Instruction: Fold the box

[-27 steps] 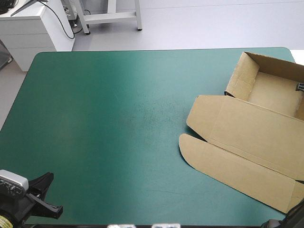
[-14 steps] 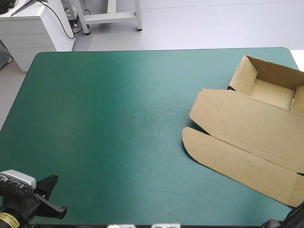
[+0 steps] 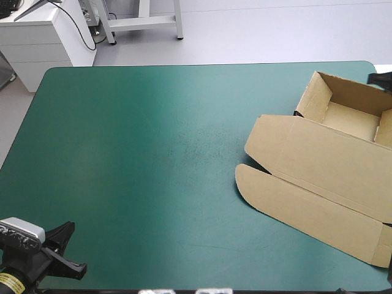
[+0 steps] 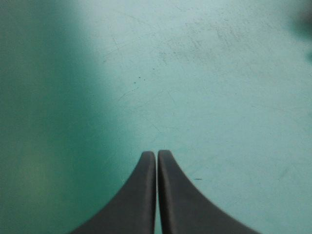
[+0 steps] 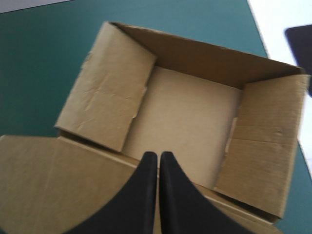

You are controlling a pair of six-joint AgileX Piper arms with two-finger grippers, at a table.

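Observation:
The brown box point(image 3: 324, 165) lies at the table's right edge as an open tray point(image 3: 352, 119) with raised walls. Its lid point(image 3: 306, 202) is spread flat toward the front. In the right wrist view my right gripper point(image 5: 158, 155) is shut with nothing in it. It hangs above the seam between lid point(image 5: 53, 180) and tray, looking down at the tray floor point(image 5: 185, 114); this gripper shows at the right edge of the high view. My left gripper point(image 3: 64, 248) is at the front left corner, shut and empty over the bare teal-green cover point(image 4: 204, 87).
Bare teal-green cover point(image 3: 147, 153) runs from the box to the table's left edge. A white cabinet point(image 3: 43, 37) and a metal frame stand beyond the far edge. In the right wrist view a dark object point(image 3: 381, 78) shows just past the table's right edge, behind the tray.
Earlier the box turned and slid a little toward the back right; it has lain still since. The dark arm part at the front right corner has left the high view.

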